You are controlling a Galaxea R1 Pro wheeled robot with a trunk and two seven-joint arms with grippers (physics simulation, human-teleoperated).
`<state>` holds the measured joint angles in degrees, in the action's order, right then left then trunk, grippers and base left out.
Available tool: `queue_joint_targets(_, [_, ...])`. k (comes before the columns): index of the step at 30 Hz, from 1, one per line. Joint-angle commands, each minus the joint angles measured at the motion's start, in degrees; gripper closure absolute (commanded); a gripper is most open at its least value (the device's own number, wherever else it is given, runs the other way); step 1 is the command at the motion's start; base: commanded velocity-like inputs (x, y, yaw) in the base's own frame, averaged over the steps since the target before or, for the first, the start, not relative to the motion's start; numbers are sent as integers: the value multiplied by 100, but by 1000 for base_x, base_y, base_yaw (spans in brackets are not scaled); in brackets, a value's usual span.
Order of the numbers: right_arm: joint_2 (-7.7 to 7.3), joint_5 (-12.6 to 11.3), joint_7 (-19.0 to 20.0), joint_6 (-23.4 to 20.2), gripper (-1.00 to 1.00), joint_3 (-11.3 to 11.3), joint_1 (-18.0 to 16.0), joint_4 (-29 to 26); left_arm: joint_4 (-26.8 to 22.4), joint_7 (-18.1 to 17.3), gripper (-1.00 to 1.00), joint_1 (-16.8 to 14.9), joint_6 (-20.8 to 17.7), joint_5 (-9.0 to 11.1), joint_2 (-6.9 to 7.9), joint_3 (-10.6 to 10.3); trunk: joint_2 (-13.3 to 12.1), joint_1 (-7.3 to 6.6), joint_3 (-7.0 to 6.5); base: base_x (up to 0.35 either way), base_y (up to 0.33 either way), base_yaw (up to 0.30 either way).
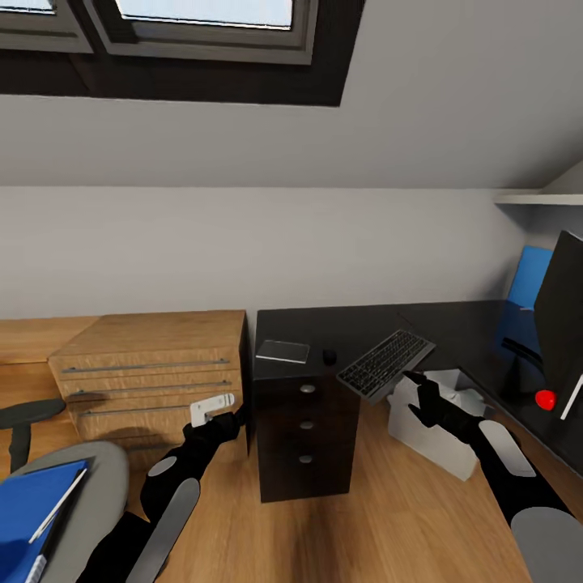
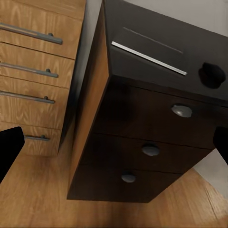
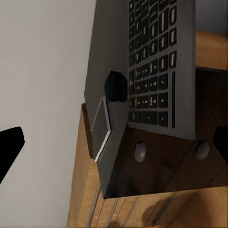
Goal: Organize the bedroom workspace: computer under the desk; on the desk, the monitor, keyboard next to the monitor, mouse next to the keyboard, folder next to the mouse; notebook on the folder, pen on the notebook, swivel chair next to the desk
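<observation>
From the head camera, the keyboard (image 1: pixel 386 363) juts tilted off the front edge of the black counter (image 1: pixel 453 324) just above the right pincer (image 1: pixel 423 397), its fingers spread and not visibly clamped on it, while the notebook (image 1: pixel 282 351) and mouse (image 1: pixel 329 355) lie on the counter above a black three-drawer cabinet (image 1: pixel 304 425) and the blue folder (image 1: pixel 36 506) rests on the swivel chair (image 1: pixel 93 478). The left wrist camera looks between parted, empty fingertips (image 2: pixel 9 147) at the cabinet's (image 2: pixel 147 152) shut drawers, the notebook (image 2: pixel 149 52) and mouse (image 2: pixel 211 75) above. The right wrist camera shows that pincer's fingertips (image 3: pixel 9 142) wide apart, with keyboard (image 3: pixel 156 61), mouse (image 3: pixel 115 86) and notebook (image 3: pixel 101 128) beyond.
</observation>
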<state>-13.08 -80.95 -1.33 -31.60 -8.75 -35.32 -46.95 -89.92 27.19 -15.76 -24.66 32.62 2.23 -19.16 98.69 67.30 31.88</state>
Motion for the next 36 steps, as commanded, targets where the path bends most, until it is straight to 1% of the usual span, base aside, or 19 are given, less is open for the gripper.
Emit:
queue_joint_targets(1, [8,191,-20,70,-100,3,-4,-22,-2,58,-100,-6,-5,54,6,-12,-38,-23,-12,0,0,0])
queue_joint_targets(3, [16,443,-26,189,-100,13,-5,-54,2,58,-100,-6,-5,53,4,-13,-118,-67,-48,0,0,0])
queue_joint_targets(4, [22,700,-37,335,-100,20,-7,-101,5,58,-100,-6,-4,53,5,-15,-159,-89,-66,0,0,0])
queue_joint_targets(6, [31,948,-48,494,-100,27,-5,-171,6,58,-100,-6,-4,52,2,-16,-239,-133,-102,0,0,0])
queue_joint_targets(7, [111,1423,-82,757,-100,65,-6,-338,8,58,-100,-6,-4,52,4,-17,-279,-155,-120,0,0,0])
queue_joint_targets(8, [190,1674,-142,834,-100,107,-8,-416,8,58,-100,-6,-4,50,2,-17,-319,-177,-138,0,0,0])
queue_joint_targets(9, [234,1812,-192,862,-100,131,-10,-450,9,58,-100,-6,-4,49,1,-17,-359,-199,-156,0,0,0])
queue_joint_targets(10, [331,2106,-322,902,-100,179,-13,-516,9,58,-100,-6,-4,47,0,-18,-399,-221,-174,0,0,0])
queue_joint_targets(11, [378,2262,-403,916,-100,204,-16,-553,11,58,-100,-6,-5,46,-1,-18,-439,-243,-192,0,0,0])
queue_joint_targets(14, [641,3310,-1084,944,-100,436,-30,-924,16,52,-100,-6,-17,45,3,-29,-519,-287,-227,0,0,0])
queue_joint_targets(15, [689,3495,-1237,939,-100,505,-31,-1024,16,51,-100,-6,-18,45,4,-31,-519,-287,-227,0,0,0])
queue_joint_targets(16, [791,3858,-1593,913,-100,675,-33,-1252,17,51,-100,-6,-19,44,5,-44,-519,-287,-227,0,0,0])
queue_joint_targets(18, [896,4192,-2009,864,-100,879,-35,-1506,17,50,-100,-6,-20,44,5,-68,-519,-287,-227,0,0,0])
queue_joint_targets(19, [994,4449,-2432,778,-100,1090,-35,-1754,18,50,-100,-6,-20,43,5,-88,-519,-287,-227,0,0,0])
queue_joint_targets(20, [1081,4606,-2806,650,-100,1284,-36,-1984,18,49,-100,-6,-21,43,6,-104,-519,-287,-227,0,0,0])
queue_joint_targets(21, [1160,4701,-3083,523,-100,1441,-36,-2203,18,49,-100,-6,-19,43,6,-114,-519,-287,-227,0,0,0])
queue_joint_targets(26, [1441,4827,-3489,310,-100,1709,-2,-2917,16,49,-100,-6,-14,33,12,-142,-519,-287,-227,0,0,0])
queue_joint_targets(31, [1526,4850,-3559,265,-100,1840,129,-3348,13,49,-100,-6,-13,28,14,-147,-519,-287,-227,0,0,0])
queue_joint_targets(36, [1562,4866,-3586,264,-100,2162,255,-3590,11,49,-100,-6,-3,26,15,-149,-519,-287,-222,67,0,22])
